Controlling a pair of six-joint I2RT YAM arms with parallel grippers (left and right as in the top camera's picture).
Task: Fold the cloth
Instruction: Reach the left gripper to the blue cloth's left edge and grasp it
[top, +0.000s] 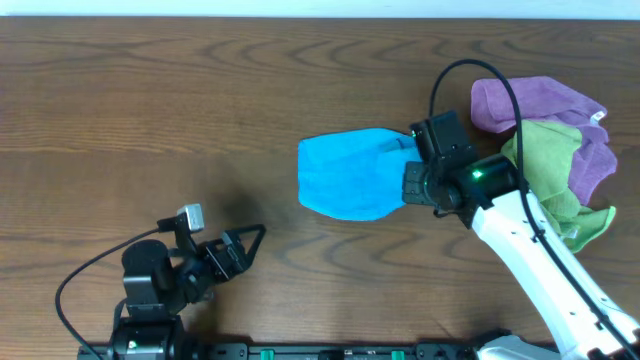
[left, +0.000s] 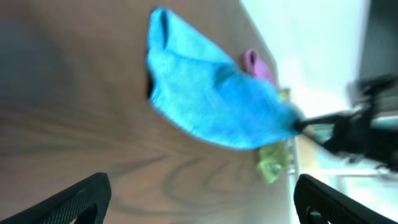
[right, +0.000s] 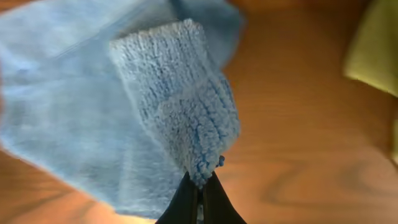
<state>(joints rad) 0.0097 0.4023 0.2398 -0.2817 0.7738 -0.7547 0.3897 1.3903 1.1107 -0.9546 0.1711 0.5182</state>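
Right of centre on the counter (top: 150, 100): cloth (top: 345, 178), sky-blue, lying mostly spread, near the pile of purple cloth (top: 540, 100) and lime-green cloth (top: 555, 165) at far right. Cannot tell from overhead whether touching either; arm in the way. Right-side corner lifted and doubled back a little over the rest, fluffy underside up in right wrist view.

Judged early in the fold: corner picked up, no full fold laid yet, no crease line visible, most of the sheet single layer on the wood. Left to do, by judgement: carry held corner across to opposite edge, set down, flatten, maybe a second fold.

Right gripper (right: 199, 190): jaws closed to a thin slit, pinching the tip of that raised corner, nothing else touched.

Left gripper (top: 248, 248): moving front-left of counter, well apart from cloth, jaws spread wide, holding nothing, touching nothing. Both fingers (left: 74, 199) at bottom edges of left wrist view, bare wood between. That view blurred; cloth seen across the counter with one end raised.

Risk as judged: small bite on soft microfibre, could slip out mid-carry.
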